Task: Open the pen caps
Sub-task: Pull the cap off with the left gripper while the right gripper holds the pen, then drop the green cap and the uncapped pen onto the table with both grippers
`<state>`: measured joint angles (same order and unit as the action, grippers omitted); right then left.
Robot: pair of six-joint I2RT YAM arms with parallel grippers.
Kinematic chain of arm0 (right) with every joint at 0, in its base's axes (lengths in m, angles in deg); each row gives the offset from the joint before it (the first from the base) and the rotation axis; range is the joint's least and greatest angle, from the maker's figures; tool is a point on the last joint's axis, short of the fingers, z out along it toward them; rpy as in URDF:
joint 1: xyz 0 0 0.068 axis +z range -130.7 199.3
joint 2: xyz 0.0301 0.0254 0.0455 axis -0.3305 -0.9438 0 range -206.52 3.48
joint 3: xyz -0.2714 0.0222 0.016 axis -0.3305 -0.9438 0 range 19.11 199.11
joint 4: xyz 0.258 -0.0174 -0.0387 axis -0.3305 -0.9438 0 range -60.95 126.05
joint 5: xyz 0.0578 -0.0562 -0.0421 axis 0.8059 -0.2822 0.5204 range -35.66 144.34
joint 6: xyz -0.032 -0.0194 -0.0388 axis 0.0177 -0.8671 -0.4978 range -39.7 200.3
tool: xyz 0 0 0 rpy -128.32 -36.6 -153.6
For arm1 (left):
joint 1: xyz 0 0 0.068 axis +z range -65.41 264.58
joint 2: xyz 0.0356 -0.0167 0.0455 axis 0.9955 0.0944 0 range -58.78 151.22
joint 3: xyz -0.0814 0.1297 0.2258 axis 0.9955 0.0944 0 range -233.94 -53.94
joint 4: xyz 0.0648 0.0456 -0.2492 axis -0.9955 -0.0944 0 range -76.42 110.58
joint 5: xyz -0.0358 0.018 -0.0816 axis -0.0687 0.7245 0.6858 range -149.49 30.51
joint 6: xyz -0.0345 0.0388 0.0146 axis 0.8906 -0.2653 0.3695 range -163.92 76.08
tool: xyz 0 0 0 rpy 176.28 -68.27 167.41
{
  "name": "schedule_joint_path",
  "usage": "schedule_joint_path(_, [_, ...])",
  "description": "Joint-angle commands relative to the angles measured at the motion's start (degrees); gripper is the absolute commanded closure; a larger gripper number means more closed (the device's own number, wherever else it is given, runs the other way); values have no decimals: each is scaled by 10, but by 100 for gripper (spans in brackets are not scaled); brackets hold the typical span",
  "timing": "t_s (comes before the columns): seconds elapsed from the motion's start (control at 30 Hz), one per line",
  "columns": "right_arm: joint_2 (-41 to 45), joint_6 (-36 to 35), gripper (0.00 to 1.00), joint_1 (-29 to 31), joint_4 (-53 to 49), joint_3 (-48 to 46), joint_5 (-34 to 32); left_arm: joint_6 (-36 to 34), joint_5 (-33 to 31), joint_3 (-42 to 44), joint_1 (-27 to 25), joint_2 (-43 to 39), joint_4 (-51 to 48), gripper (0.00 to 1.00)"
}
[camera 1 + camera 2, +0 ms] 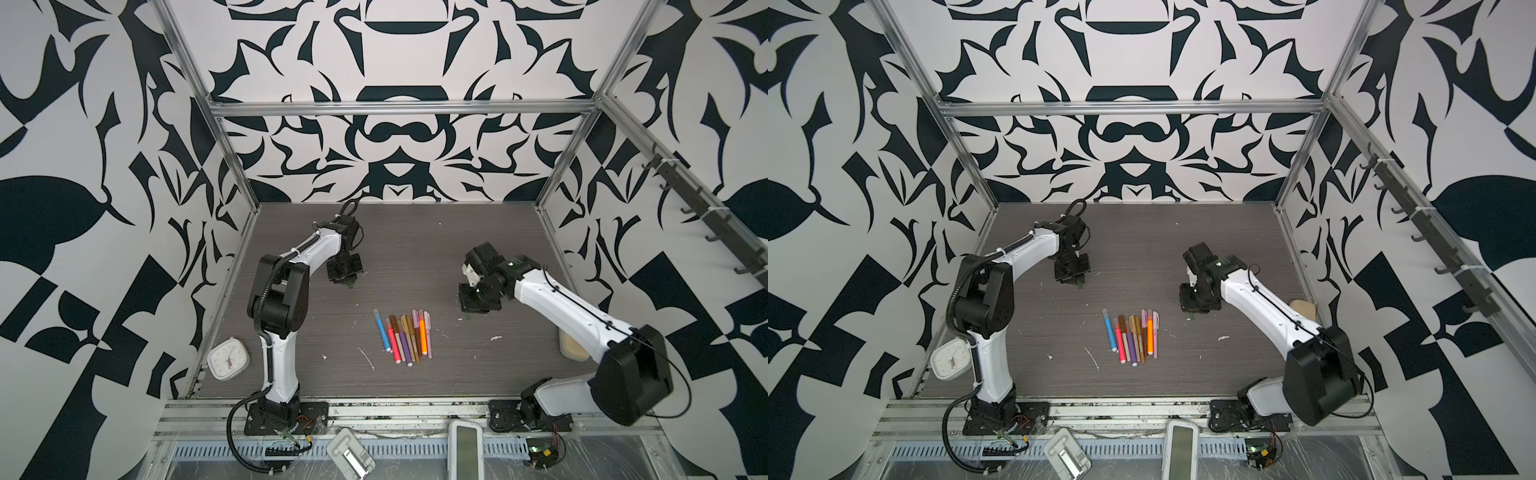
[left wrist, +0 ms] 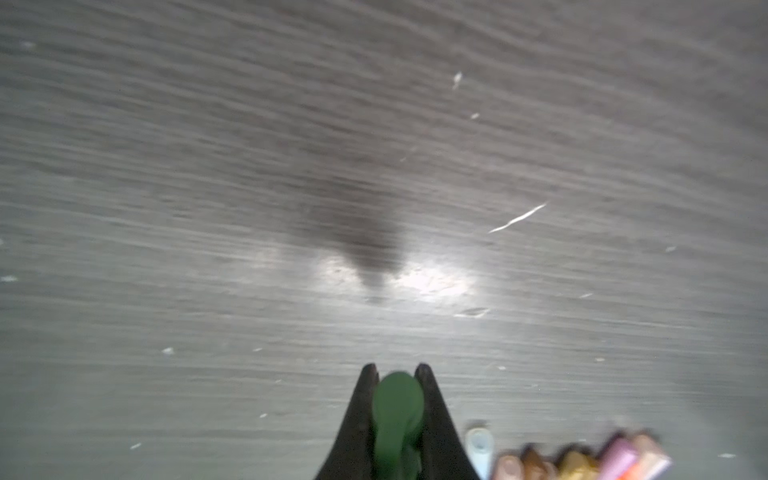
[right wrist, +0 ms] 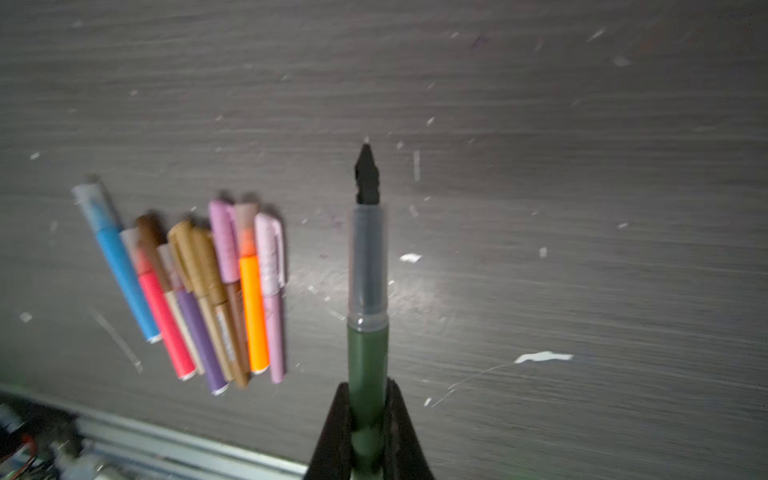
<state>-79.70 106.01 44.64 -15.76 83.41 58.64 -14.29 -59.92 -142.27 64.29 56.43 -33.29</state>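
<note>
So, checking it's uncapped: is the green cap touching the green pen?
Apart. In a top view the green cap, in the left gripper, sits well clear of the green pen.

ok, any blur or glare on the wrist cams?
Left wrist view: table streaked by motion blur, two glare patches flanking a shadow, green cap soft. Right wrist view: held dark green pen fairly crisp, pen row smeared, mild table glare. Both top views: sharp, evenly lit.

Black-and-white patterned walls (image 1: pixel 395 62) enclose a grey woodgrain tabletop (image 1: pixel 415 249).
</note>
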Motion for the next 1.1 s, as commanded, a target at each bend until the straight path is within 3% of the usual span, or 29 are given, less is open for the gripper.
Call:
schedule_joint_path(0.0, [-49, -12, 100, -12, -20, 64, -107, -45, -50, -9, -2, 20, -56, 100])
schedule_joint_path(0.3, [-213, -63, 100, -78, 75, 158, -32, -83, -18, -32, -2, 55, -46, 90])
schedule_joint_path(0.57, [-292, -96, 100, -102, 107, 188, -13, -92, 12, -28, -1, 67, -32, 84])
schedule_joint_path(0.9, [-330, -104, 100, -102, 92, 191, -24, -103, 20, -31, -1, 67, -42, 50])
schedule_joint_path(1.0, [-334, -112, 100, -102, 83, 194, -27, -99, 18, -34, 1, 59, -48, 47])
schedule_joint_path(1.07, [-335, -116, 93, -102, 78, 197, -27, -93, 17, -35, 1, 48, -51, 46])
